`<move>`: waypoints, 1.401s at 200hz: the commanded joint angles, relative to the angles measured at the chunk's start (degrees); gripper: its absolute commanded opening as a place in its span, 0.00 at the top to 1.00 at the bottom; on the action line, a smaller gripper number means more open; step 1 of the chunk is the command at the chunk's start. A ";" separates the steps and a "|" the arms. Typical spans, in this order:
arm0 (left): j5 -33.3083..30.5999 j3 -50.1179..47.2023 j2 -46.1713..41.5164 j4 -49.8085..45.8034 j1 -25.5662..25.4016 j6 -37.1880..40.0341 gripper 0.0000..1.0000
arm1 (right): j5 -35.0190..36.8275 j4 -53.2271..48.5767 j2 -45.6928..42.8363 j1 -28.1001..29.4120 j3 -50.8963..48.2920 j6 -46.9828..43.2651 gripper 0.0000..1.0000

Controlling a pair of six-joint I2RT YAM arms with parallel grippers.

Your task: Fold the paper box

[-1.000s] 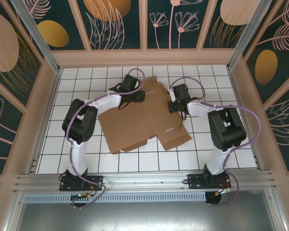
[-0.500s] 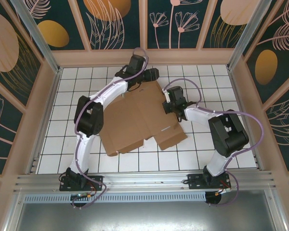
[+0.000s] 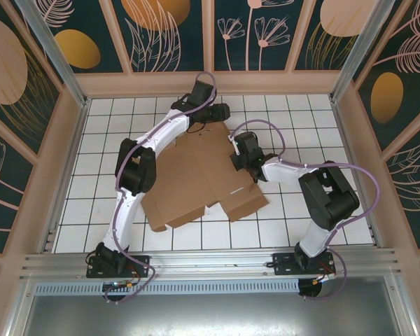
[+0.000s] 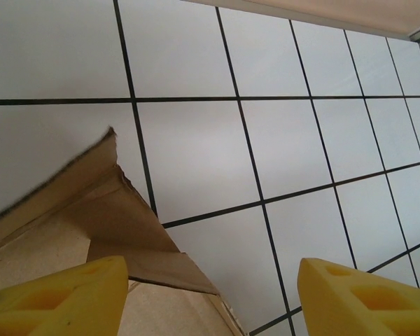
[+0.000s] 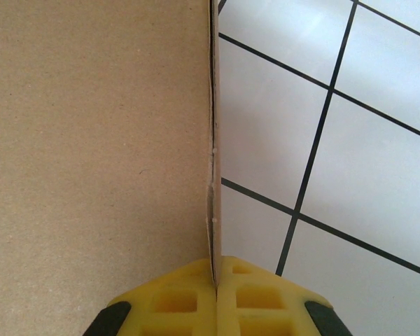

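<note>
The paper box [image 3: 196, 175] is a flat brown cardboard sheet with flaps, lying on the white tiled floor [image 3: 112, 140]. My right gripper [image 3: 239, 152] is at its right side, shut on the thin cardboard edge [image 5: 213, 175]; the yellow fingers [image 5: 182, 301] meet around the edge, which stands upright in the right wrist view. My left gripper [image 3: 224, 110] hovers at the box's far edge, open. Its yellow fingertips [image 4: 56, 297] are wide apart with nothing between them. A raised flap corner of the paper box [image 4: 105, 203] shows beneath and to the left of the left gripper [image 4: 210, 297].
Wooden walls [image 3: 210, 82] enclose the tiled floor on the far, left and right sides. An aluminium rail [image 3: 210, 262] with both arm bases runs along the near edge. Bare tiles lie left of the box and at the far right [image 3: 308, 119].
My left arm has swung from over the box out to its far edge. My right gripper has moved left with the cardboard edge, and the box has shifted left and turned slightly.
</note>
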 commanded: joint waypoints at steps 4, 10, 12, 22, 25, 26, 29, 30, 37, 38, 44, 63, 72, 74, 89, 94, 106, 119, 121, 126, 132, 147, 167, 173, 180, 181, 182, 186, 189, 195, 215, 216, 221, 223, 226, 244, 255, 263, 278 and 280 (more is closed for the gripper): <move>1.64 0.96 1.38 -4.67 -0.40 0.66 0.38 | 2.06 3.92 -0.60 0.55 0.10 -0.52 1.00; 2.60 0.39 1.10 -4.84 -0.50 0.53 0.40 | 2.23 3.76 -0.44 0.56 0.36 -0.54 1.00; 2.77 0.17 0.88 -4.88 -0.53 0.50 0.40 | 2.35 3.69 -0.38 0.56 0.42 -0.54 1.00; 3.03 -1.83 -0.49 -4.44 -1.11 0.60 0.41 | 2.60 3.36 -0.09 0.51 0.92 -0.63 1.00; 2.88 -2.55 -1.12 -4.19 -1.28 0.73 0.41 | 2.63 3.22 0.01 0.54 1.12 -0.66 1.00; 2.91 -2.68 -1.32 -4.10 -1.31 0.76 0.41 | 2.61 3.26 0.02 0.55 1.11 -0.65 1.00; 2.87 -3.58 -1.91 -3.88 -1.50 0.85 0.41 | 2.67 3.15 0.01 0.56 1.23 -0.69 1.00; 2.82 -3.85 -2.07 -3.86 -1.55 0.86 0.41 | 2.72 3.13 0.06 0.52 1.26 -0.70 1.00; 3.12 -5.34 -3.06 -3.72 -1.92 0.94 0.41 | 2.64 3.27 0.11 0.55 1.36 -0.71 1.00; 3.21 -5.52 -3.22 -3.73 -1.98 0.99 0.41 | 2.62 3.28 0.11 0.56 1.36 -0.67 1.00; 3.71 -6.64 -4.07 -3.74 -2.14 1.00 0.41 | 2.60 3.36 0.14 0.55 1.44 -0.84 1.00; 5.62 -10.49 -6.58 -2.84 -2.28 0.96 0.41 | 2.66 3.46 0.80 0.44 1.76 -0.98 1.00; 6.52 -12.19 -7.55 -1.88 -2.23 0.86 0.41 | 2.53 3.46 1.13 0.44 2.00 -0.94 1.00; 6.65 -12.49 -7.83 -1.63 -2.22 0.87 0.41 | 2.51 3.46 1.18 0.40 2.01 -0.97 1.00; 6.64 -14.00 -9.33 0.11 -2.26 0.96 0.41 | 2.04 3.66 1.46 0.41 2.30 -1.03 1.00; 5.84 -14.49 -10.02 0.81 -2.28 0.96 0.41 | 1.96 3.65 1.52 0.40 2.37 -1.04 1.00; 3.37 -15.74 -11.84 3.34 -2.29 0.79 0.41 | 1.70 3.73 1.52 0.39 2.43 -1.11 1.00; 0.42 -16.07 -13.20 5.35 -2.30 0.79 0.39 | 1.39 3.82 1.50 0.43 2.29 -1.27 1.00; -0.15 -15.94 -13.28 5.45 -2.30 0.85 0.39 | 1.37 3.82 1.47 0.46 2.26 -1.27 1.00; -1.13 -15.27 -13.19 5.41 -2.27 1.03 0.38 | 1.35 3.88 1.41 0.44 2.25 -1.29 1.00; -2.38 -14.01 -12.83 5.02 -2.29 1.50 0.37 | 1.15 4.02 1.41 0.40 2.06 -1.37 1.00; -4.53 -9.66 -10.76 2.83 -2.28 2.60 0.32 | 0.95 3.99 1.10 0.41 1.79 -1.60 1.00; -6.66 -4.04 -7.43 0.84 -2.30 3.70 0.25 | 0.62 3.96 0.66 0.41 1.36 -1.68 1.00; -6.87 -2.34 -6.34 0.32 -2.30 4.09 0.23 | 0.57 3.93 0.44 0.42 1.17 -1.64 1.00; -7.06 -0.03 -4.99 -0.63 -2.30 4.46 0.21 | 0.41 3.97 0.16 0.44 1.04 -1.63 1.00; -7.11 0.29 -4.89 -0.78 -2.30 4.51 0.21 | 0.36 3.98 0.14 0.41 1.03 -1.61 1.00; -7.18 0.63 -4.57 -0.95 -2.26 4.54 0.21 | 0.33 3.99 0.08 0.44 0.98 -1.61 1.00; -7.47 1.78 -3.62 -1.54 -2.22 4.73 0.20 | 0.23 4.01 -0.04 0.46 0.87 -1.69 1.00; -7.60 2.91 -2.99 -2.08 -2.24 4.80 0.20 | 0.15 4.04 -0.21 0.39 0.78 -1.73 1.00; -7.82 4.88 -1.76 -3.09 -2.27 5.06 0.19 | 0.06 3.95 -0.37 0.47 0.62 -1.80 1.00; -8.14 9.30 1.34 -5.36 -2.19 5.27 0.19 | -0.40 3.69 -0.58 0.42 0.24 -2.04 1.00; -8.14 9.40 1.49 -5.48 -2.20 5.27 0.19 | -0.40 3.66 -0.58 0.40 0.19 -2.04 1.00; -8.06 9.89 1.98 -5.72 -2.21 5.35 0.19 | -0.40 3.64 -0.64 0.41 0.00 -1.96 1.00; -8.01 9.99 2.12 -5.82 -2.21 5.35 0.19 | -0.40 3.64 -0.67 0.41 -0.07 -1.95 1.00; -7.95 10.02 2.31 -5.89 -2.15 5.35 0.19 | -0.52 3.72 -0.77 0.39 -0.20 -1.97 1.00; -7.30 10.03 3.33 -6.24 -2.21 5.53 0.18 | -1.05 3.82 -1.34 0.40 -0.73 -1.85 1.00; -5.28 10.03 4.04 -6.42 -2.18 6.54 0.18 | -1.67 3.64 -1.69 0.39 -0.91 -1.78 1.00; -3.68 10.03 4.43 -6.79 -2.21 7.41 0.17 | -2.25 3.65 -1.99 0.48 -1.26 -1.78 1.00; -3.72 10.03 5.13 -7.96 -2.21 8.35 0.16 | -2.87 3.67 -2.64 0.55 -1.81 -1.87 1.00; -3.80 10.03 5.21 -8.12 -2.21 8.50 0.16 | -2.93 3.65 -2.69 0.51 -1.89 -1.82 1.00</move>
